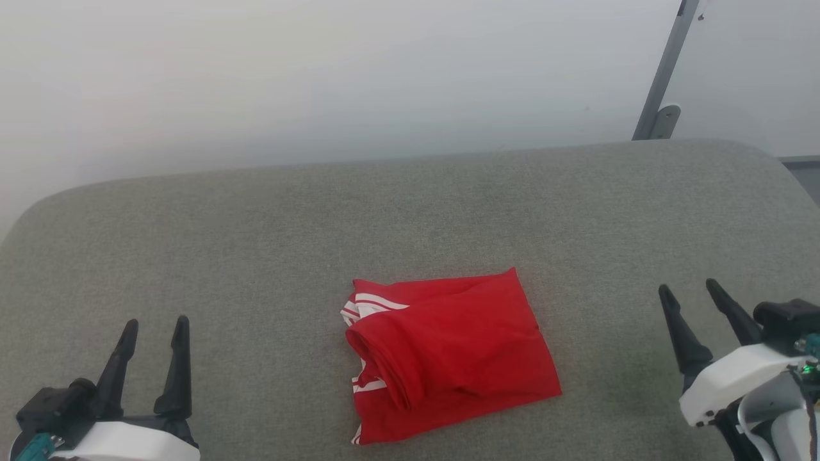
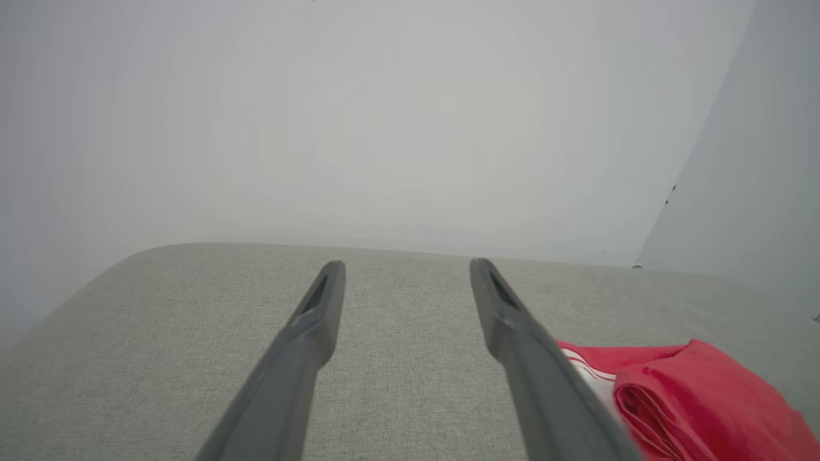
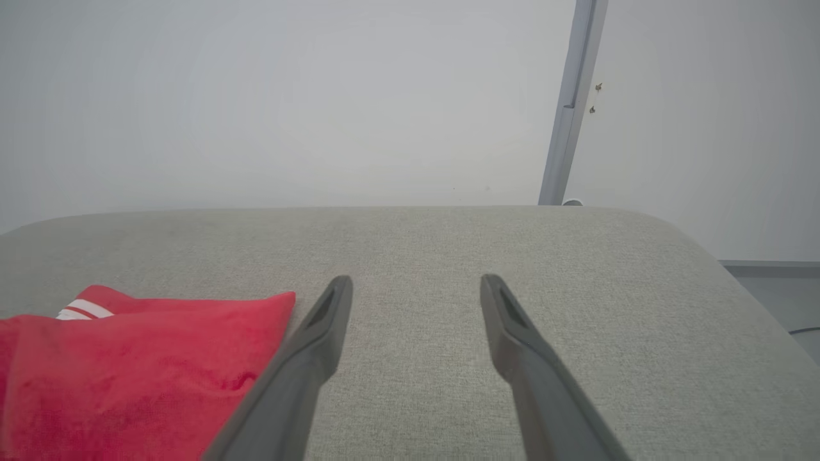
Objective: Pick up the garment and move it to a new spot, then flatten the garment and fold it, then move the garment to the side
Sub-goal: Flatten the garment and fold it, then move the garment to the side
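Under and all around the garment spreads a grey-green woven pad with rounded corners, its cloth finely ribbed and bare on every side of the red bundle. The garment lies folded into a rough rectangle, flat on the pad, with a thick rolled fold along its left side. Beyond the garment, past the pad's far edge, rises a plain pale-grey wall. Beyond and to the right of the garment, a slanting grey metal post stands against that wall, ending in a small rounded foot at the pad's back edge. Further right of the garment, off the pad's corner, a strip of grey floor shows below a darker skirting line, with a thin dark cable lying on it.

What the garment turns upward is plain red cloth. White stripes of trim show at its left edge, near the top and again lower down. No lettering on it can be read as it lies.

Well to the left of the garment, the left gripper hovers with its two dark fingers spread apart, holding nothing. Well to the right, the right gripper is likewise spread and empty, clear of the cloth.
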Robot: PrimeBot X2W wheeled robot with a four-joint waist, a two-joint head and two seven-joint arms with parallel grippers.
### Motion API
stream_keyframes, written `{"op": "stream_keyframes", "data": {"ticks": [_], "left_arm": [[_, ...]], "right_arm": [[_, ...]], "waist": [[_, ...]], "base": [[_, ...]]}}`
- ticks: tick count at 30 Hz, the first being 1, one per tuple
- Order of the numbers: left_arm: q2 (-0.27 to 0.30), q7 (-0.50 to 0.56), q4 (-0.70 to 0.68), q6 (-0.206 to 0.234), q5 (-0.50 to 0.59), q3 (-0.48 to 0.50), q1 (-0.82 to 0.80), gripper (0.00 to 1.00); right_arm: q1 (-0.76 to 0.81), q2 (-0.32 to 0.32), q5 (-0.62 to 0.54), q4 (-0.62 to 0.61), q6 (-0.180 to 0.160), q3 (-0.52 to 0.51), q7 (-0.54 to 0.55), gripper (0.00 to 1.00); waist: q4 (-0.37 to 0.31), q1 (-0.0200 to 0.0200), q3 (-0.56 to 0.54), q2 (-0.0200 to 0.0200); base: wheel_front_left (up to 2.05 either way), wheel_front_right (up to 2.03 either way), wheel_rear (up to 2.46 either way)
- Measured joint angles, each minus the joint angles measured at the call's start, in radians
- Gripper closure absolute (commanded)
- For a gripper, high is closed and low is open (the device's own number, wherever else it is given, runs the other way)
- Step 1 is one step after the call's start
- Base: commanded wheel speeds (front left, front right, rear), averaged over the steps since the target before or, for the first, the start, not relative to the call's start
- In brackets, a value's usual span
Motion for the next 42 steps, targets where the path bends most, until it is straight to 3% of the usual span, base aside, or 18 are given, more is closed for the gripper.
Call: {"op": "stream_keyframes", "data": {"ticks": [27,42], "left_arm": [[-0.007,0.0,-0.005,0.0,0.007,-0.013,0.014,0.0],[-0.011,0.0,0.001,0.0,0.007,-0.067,-0.004,0.0]], "right_arm": [[0.047,0.042,-0.026,-0.018,0.0,-0.004,-0.012,0.0],[-0.03,0.012,0.068,0.043,0.0,0.132,0.228,0.0]], "waist": [[0.034,0.0,0.0,0.0],[0.145,0.0,0.038,0.0]], "base": [[0.0,0.0,0.0],[0.0,0.0,0.0]]}}
